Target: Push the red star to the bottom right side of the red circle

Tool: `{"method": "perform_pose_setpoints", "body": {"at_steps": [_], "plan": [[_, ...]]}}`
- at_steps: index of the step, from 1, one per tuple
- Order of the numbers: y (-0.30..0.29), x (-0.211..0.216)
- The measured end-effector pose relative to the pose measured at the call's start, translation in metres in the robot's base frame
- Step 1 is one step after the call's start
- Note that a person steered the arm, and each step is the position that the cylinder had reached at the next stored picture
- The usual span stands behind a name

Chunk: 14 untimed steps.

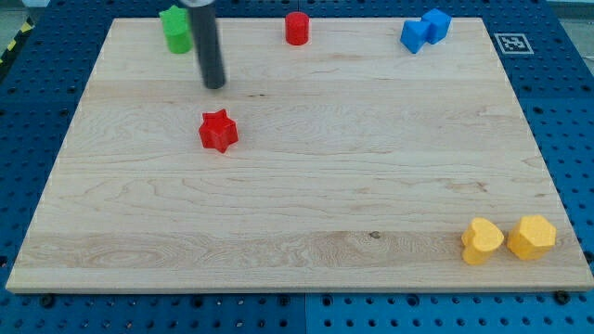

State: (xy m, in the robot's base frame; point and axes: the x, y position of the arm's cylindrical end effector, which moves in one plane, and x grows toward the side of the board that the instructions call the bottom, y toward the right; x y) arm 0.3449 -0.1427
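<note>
The red star (218, 131) lies on the wooden board (306, 213), left of centre. The red circle (296, 28), a short cylinder, stands near the board's top edge, up and to the right of the star. My tip (214, 85) is at the end of the dark rod that comes down from the view's top. It is just above the star in the view, a small gap apart from it, and well to the left of and below the red circle.
A green block (175, 29) sits at the top left, next to the rod. Two blue blocks (424, 29) touch at the top right. Two yellow blocks (508, 238) sit side by side at the bottom right.
</note>
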Motion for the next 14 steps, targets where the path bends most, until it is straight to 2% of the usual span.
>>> {"method": "perform_pose_setpoints", "body": {"at_steps": [1, 2, 3, 4, 6, 9, 11, 14], "plan": [[-0.026, 0.048], [-0.016, 0.098], [0.011, 0.109], [0.036, 0.101], [0.063, 0.058], [0.163, 0.049], [0.159, 0.011], [0.145, -0.021]]}}
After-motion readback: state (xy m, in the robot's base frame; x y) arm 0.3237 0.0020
